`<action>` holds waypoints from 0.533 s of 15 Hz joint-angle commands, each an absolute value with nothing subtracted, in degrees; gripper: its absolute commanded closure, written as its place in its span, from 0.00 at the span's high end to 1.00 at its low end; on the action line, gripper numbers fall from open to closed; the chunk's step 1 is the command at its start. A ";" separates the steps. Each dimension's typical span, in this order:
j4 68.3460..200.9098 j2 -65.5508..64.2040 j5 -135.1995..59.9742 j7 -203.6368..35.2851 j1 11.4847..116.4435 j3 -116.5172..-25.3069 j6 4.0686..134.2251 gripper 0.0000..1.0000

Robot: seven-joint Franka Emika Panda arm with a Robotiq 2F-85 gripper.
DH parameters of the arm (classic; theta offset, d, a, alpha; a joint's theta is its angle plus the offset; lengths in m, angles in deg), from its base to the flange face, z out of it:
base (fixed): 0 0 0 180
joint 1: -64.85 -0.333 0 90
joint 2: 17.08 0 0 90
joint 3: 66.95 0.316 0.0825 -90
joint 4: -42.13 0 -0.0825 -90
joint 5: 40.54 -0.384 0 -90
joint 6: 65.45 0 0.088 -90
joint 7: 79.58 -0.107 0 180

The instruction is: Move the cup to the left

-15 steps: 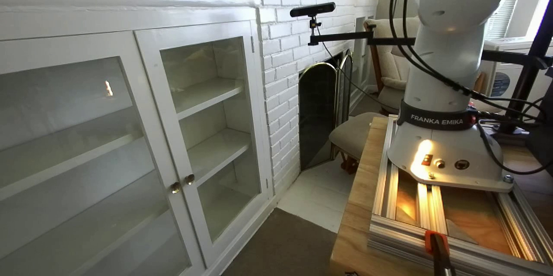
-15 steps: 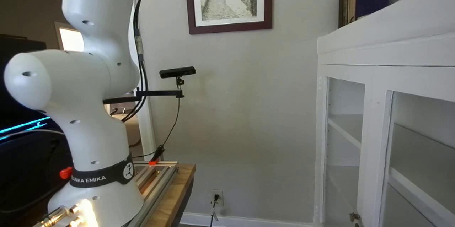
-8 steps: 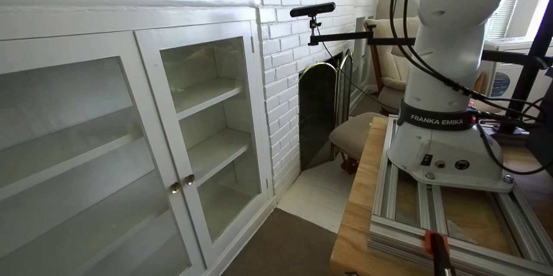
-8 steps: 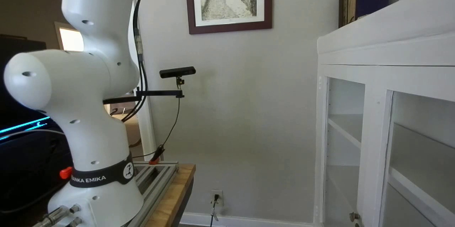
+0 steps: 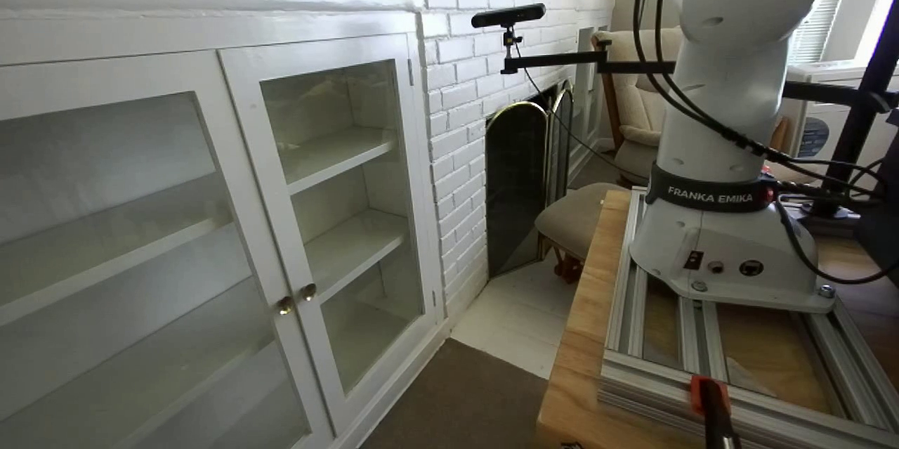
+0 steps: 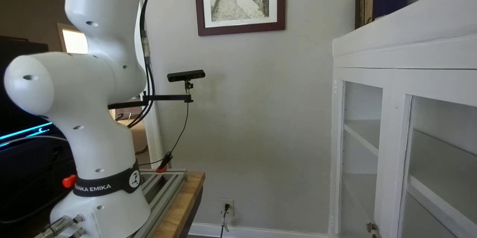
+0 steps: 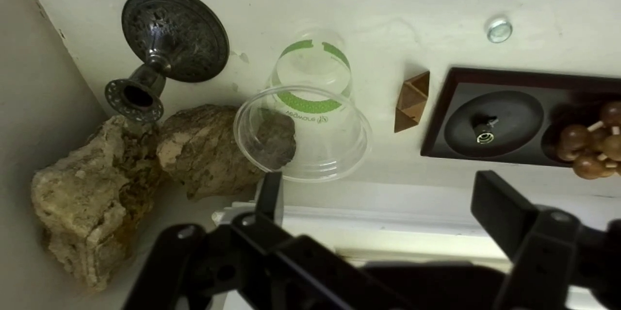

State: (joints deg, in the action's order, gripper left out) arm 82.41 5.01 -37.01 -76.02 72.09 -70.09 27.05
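Left of the gripper (image 7: 381,191), the jagged tan rock (image 7: 92,198), tarnished metal candlestick (image 7: 167,55) and rough brown rock (image 7: 208,150) could jam a leftward slide. The clear, green-banded plastic cup (image 7: 310,106) stands ahead-left; the gripper, spread wide, looks off-centre, so advancing might knock the rim. Ahead-right sit a brown faceted ornament (image 7: 412,101) and dark rectangular tray (image 7: 521,121).

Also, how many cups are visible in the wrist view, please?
1: the clear cup, near the middle of the picture, just left of the small brown angular piece. Another could be hidden behind the rocks, though none shows.
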 commanded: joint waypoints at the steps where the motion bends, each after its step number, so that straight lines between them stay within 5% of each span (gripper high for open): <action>1: 83.36 4.84 -36.32 -74.56 72.10 -70.23 27.95 1.00; 8: 85.04 6.42 -36.24 -72.70 72.05 -70.19 30.30 1.00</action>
